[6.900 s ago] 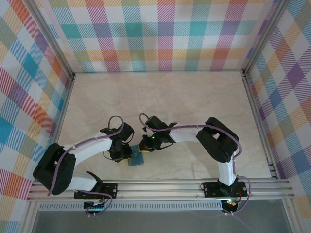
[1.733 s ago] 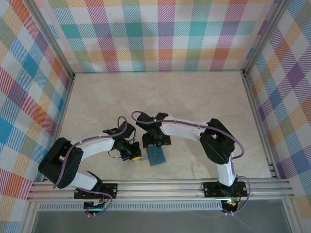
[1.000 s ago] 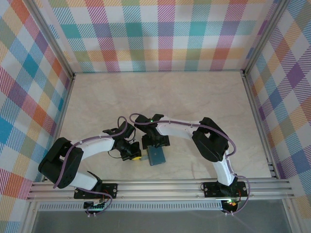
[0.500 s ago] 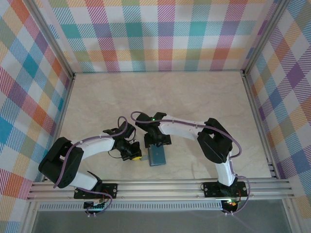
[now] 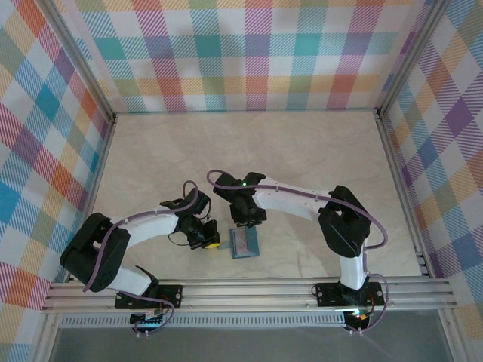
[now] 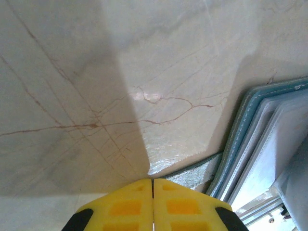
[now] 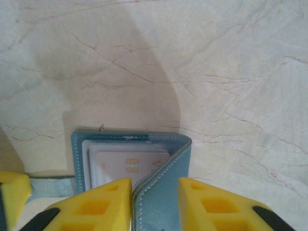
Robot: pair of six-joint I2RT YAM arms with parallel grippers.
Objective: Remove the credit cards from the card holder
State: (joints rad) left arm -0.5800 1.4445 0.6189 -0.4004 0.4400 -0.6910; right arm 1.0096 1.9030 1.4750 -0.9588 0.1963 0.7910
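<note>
R jaws narrow: I see both yellow pads (image 7: 96, 204) apart above the raised flap of the card holder (image 7: 79, 154), w/ the flap below the gap. Whitish-pink credit card (image 7: 120, 163) sits in the pocket just ahead of them. L jaws closed on the holder's strap, holder edge just to their right. Counter (image 7: 226, 72) is veined marble, plaid walls (image 5: 256, 53) around it.
</note>
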